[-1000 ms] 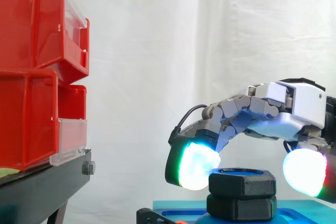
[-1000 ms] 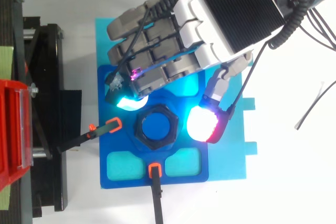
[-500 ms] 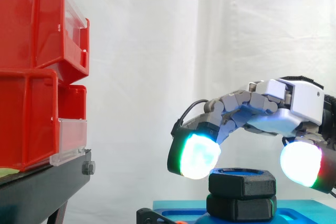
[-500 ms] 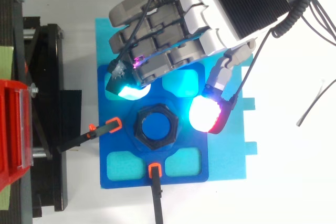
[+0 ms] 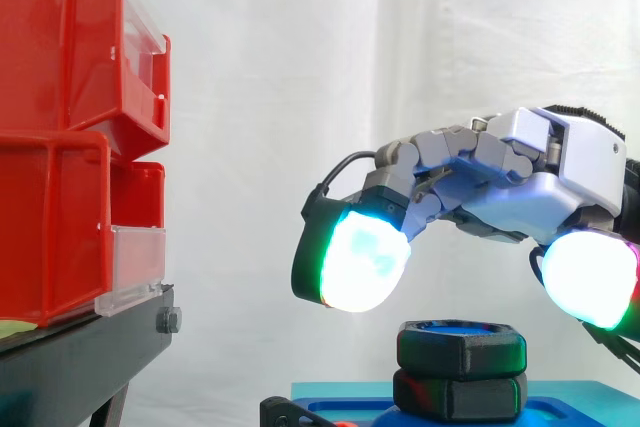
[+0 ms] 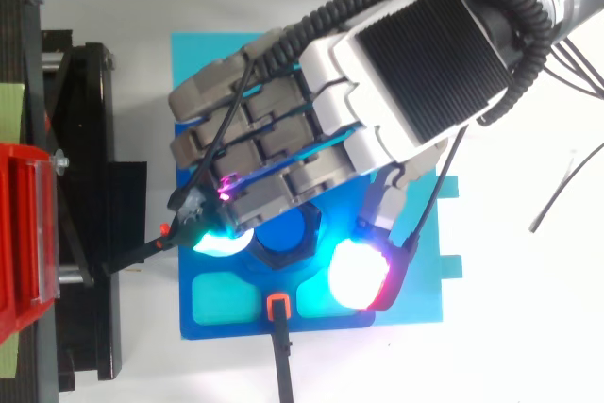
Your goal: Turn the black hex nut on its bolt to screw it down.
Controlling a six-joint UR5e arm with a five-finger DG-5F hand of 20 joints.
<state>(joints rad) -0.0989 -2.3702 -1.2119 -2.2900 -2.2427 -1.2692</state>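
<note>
Hovering over the black plastic hex nut (image 5: 461, 345), the grey-and-white robot hand (image 5: 560, 179) holds nothing: its fingers bend in a loose arch and stand well apart from the thumb. In the side view the glowing white-cyan finger pad (image 5: 362, 262) hangs at the nut's 10 o'clock and the white, red-edged thumb pad (image 5: 590, 277) at its 2 o'clock, both above the nut and clear of it. From above, the finger pad sits at the nut's 9 o'clock and the thumb pad at its 4 o'clock. The nut sits on a blue bolt (image 6: 286, 236), above a second black hex piece, on a dark blue fixture plate (image 6: 226, 320). An orange-tipped black clamp (image 6: 276, 307) meets the plate at the nut's 6 o'clock. Stacked red plastic bins (image 5: 60, 57) on a black stand (image 5: 85, 355) are at 9 o'clock.
</note>
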